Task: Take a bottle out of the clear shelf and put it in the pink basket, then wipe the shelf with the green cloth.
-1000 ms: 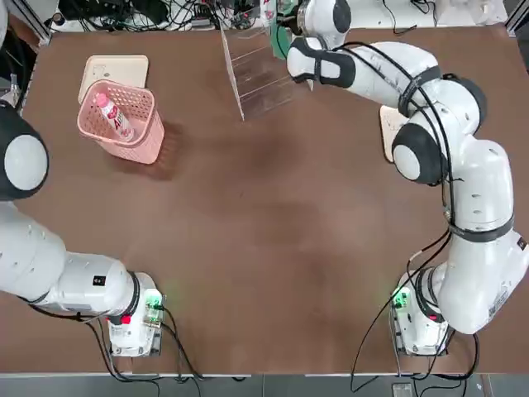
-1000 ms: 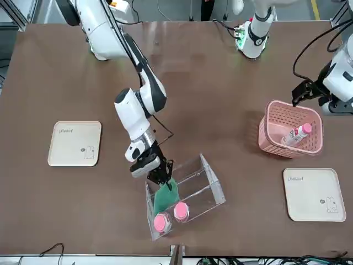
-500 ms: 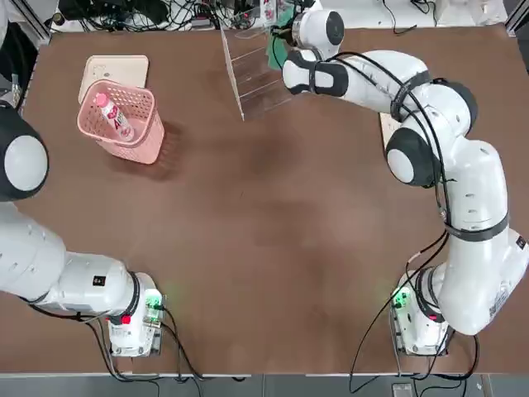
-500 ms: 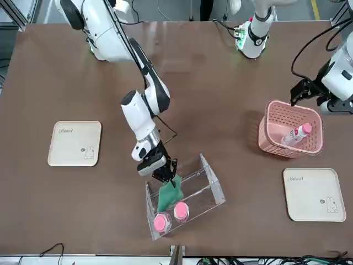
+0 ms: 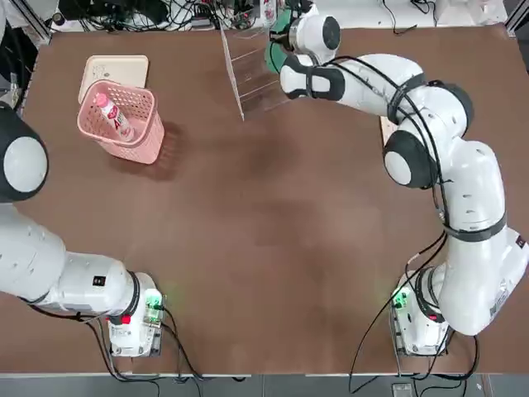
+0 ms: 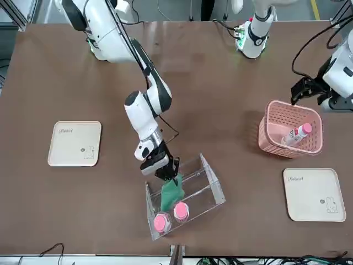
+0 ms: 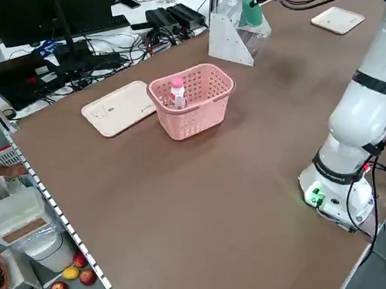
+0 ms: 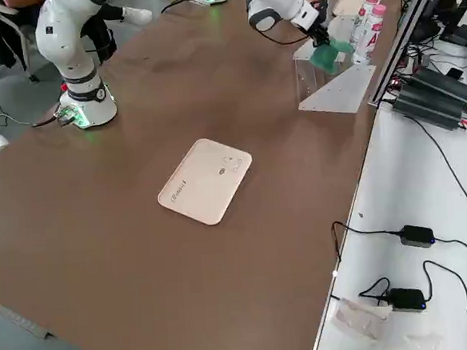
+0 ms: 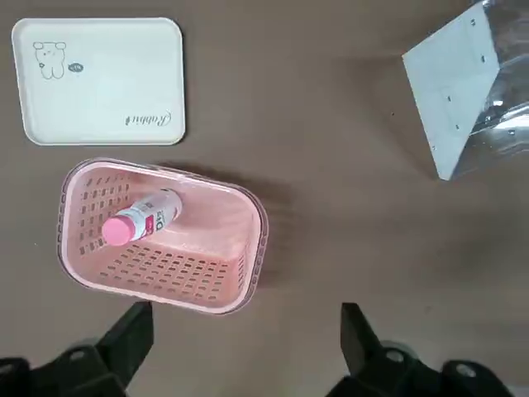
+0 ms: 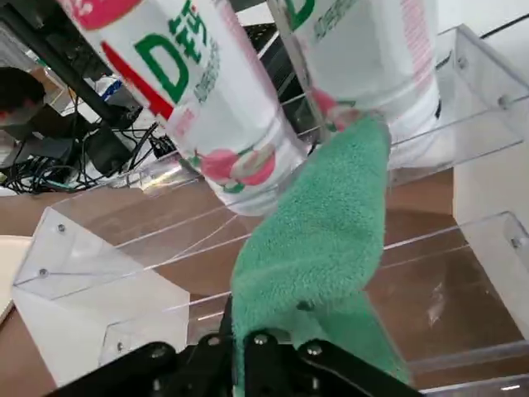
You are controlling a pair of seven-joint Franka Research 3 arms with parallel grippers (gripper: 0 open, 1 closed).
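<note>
The green cloth (image 10: 318, 240) is at the clear shelf (image 6: 215, 185), pinched by your right gripper (image 10: 238, 343), whose fingers are closed tight on one end while the rest flops loosely over the tiers beside two pink-capped white bottles (image 6: 161, 222) (image 6: 181, 211) on the shelf. That nearness is your chief worry: in the right wrist view the cloth's free end overlaps one bottle, so a wide wiping stroke could push or topple it. The limp fold may also bunch or snag on a tier edge, leaving a patch unwiped; press too hard and you could shove the light acrylic askew, or scrape it with a fingertip where the cloth doesn't cover. With so small a pinch, drag could pull the cloth free. To the robot's left of the shelf, the pink-capped bottle (image 9: 145, 217) leans inside the pink basket (image 6: 287, 150), so that part looks done. Your left gripper (image 9: 250, 313) waits near the basket, left of the shelf, fingers wide apart and holding nothing; keep it clear of the rim.
</note>
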